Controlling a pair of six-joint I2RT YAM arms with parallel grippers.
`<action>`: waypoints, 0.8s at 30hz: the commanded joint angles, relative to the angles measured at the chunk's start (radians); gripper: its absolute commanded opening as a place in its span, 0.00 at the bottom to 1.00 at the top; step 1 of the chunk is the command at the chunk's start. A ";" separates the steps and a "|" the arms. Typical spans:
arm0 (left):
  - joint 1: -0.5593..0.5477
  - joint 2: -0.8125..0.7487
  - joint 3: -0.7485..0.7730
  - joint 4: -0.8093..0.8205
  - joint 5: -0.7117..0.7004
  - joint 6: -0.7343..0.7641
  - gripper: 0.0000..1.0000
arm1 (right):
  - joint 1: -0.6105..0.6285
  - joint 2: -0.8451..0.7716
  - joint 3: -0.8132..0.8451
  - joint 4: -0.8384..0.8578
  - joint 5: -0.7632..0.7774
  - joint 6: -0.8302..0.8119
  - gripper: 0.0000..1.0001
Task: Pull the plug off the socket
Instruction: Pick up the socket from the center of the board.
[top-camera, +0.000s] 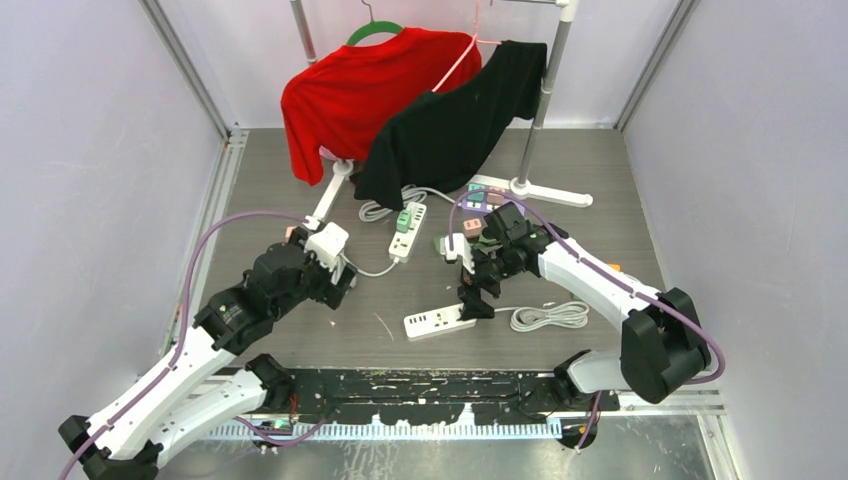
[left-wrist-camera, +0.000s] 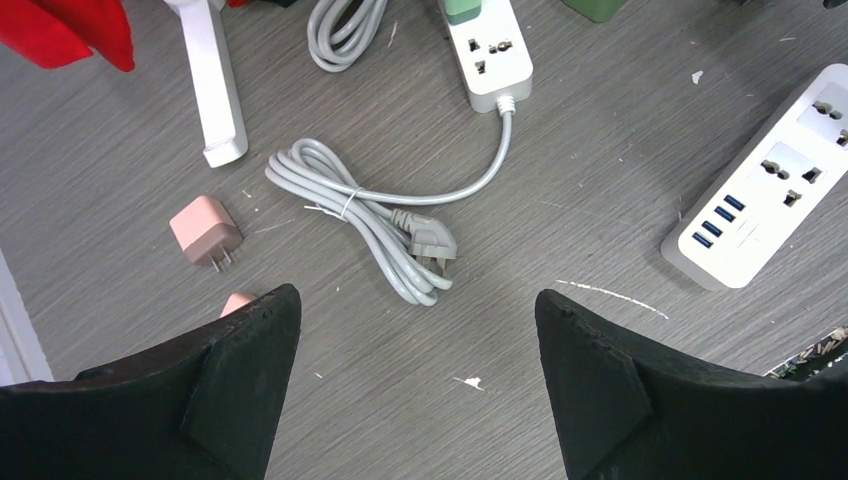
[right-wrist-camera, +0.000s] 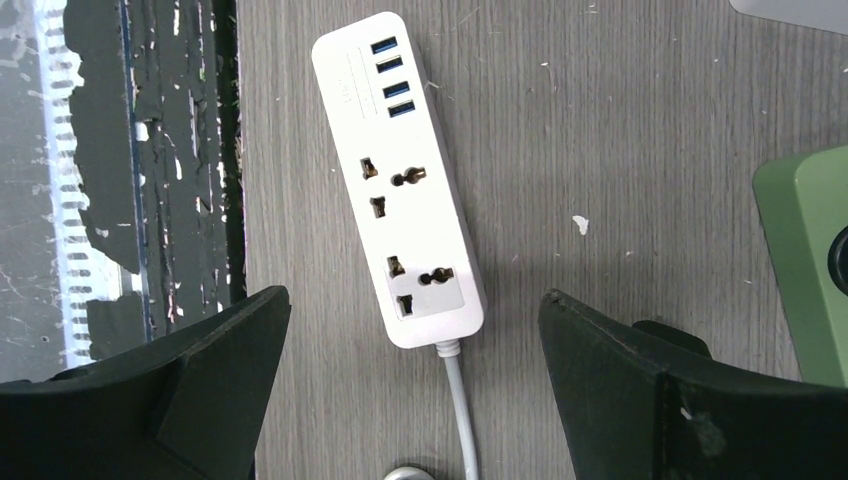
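Observation:
A green plug (top-camera: 403, 218) sits in the far white socket strip (top-camera: 407, 240); the left wrist view shows this plug (left-wrist-camera: 462, 10) at the top edge, on the strip (left-wrist-camera: 493, 55). My left gripper (top-camera: 338, 278) is open over bare table, with the strip's coiled grey cable (left-wrist-camera: 375, 220) just ahead of its tips (left-wrist-camera: 415, 293). A second white strip (top-camera: 438, 322) with empty sockets lies near the front. My right gripper (top-camera: 478, 298) hangs open above its cable end (right-wrist-camera: 440, 300), holding nothing (right-wrist-camera: 415, 293).
A loose pink adapter (left-wrist-camera: 205, 232) lies left of the coil. The garment rack's white foot (left-wrist-camera: 215, 90) and a red shirt (top-camera: 360, 90) and black shirt (top-camera: 450, 120) stand behind. More adapters (top-camera: 470, 205) sit mid-table, and a green block (right-wrist-camera: 805, 260) lies right of the near strip.

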 joint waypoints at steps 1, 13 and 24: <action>0.006 0.005 0.008 0.035 0.010 0.012 0.86 | -0.012 -0.038 0.014 0.034 -0.055 0.015 1.00; 0.013 0.009 0.009 0.041 0.057 0.017 0.86 | -0.044 -0.033 -0.006 0.112 -0.026 0.116 1.00; 0.026 0.019 0.008 0.042 0.060 0.016 0.85 | 0.144 -0.008 -0.078 0.159 0.095 -0.002 1.00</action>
